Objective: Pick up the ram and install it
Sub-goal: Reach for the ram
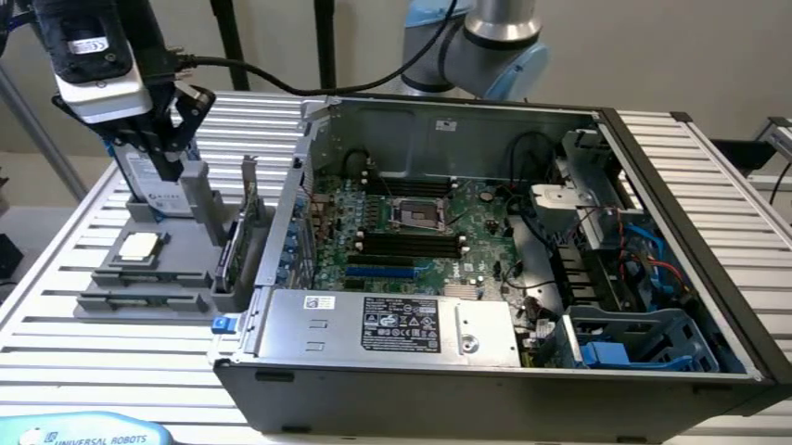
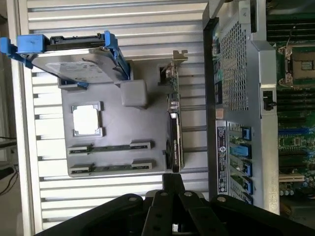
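closest in the exterior view, a dark grey open computer case (image 1: 495,389) sits on the slatted metal bench (image 1: 74,371). a silver power supply box with a black label (image 1: 396,324) lies along its near edge. to the exterior view's left of the case, a flat grey parts tray (image 1: 173,236) rests on the bench.

the ram lies in the near part of this tray as two long, narrow green sticks, each flat in its own groove, parallel and just apart. the first ram stick (image 2: 109,168) lies at the tray's near edge. the second ram stick (image 2: 109,147) lies between it and a square silver processor chip (image 2: 87,119) in its frame. both are untouched.

a green expansion card with a metal bracket (image 2: 174,128) stands on edge along the tray's side next to the case.

further back inside the case is the green motherboard (image 1: 421,222), with black memory slots (image 1: 409,243) beside an open processor socket (image 1: 413,215).

at the tray's far end a silver hard drive with blue rails (image 2: 74,59) stands upright. the black hand (image 1: 167,148) hangs just above and in front of it, well apart from the ram. its fingers (image 2: 172,184) are pressed together and grip nothing.

the pale blue and silver robot arm (image 1: 489,46) rises behind the case.
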Controlling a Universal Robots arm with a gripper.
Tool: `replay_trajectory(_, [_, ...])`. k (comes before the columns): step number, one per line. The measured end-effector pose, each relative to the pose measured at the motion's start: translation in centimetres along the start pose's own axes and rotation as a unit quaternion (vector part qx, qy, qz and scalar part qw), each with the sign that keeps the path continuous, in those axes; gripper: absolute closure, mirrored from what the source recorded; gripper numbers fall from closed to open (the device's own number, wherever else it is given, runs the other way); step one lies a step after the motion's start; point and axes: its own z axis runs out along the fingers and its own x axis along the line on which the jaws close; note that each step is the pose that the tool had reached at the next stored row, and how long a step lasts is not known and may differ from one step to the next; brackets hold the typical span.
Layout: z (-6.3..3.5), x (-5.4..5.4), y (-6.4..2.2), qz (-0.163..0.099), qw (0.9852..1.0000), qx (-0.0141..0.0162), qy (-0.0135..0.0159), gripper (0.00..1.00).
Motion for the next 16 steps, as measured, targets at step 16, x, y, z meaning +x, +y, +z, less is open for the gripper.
replay_trajectory(16, [0.92, 7.2, -0.56, 0.000, 1.0000, 0.0000, 0.0005, 0.89])
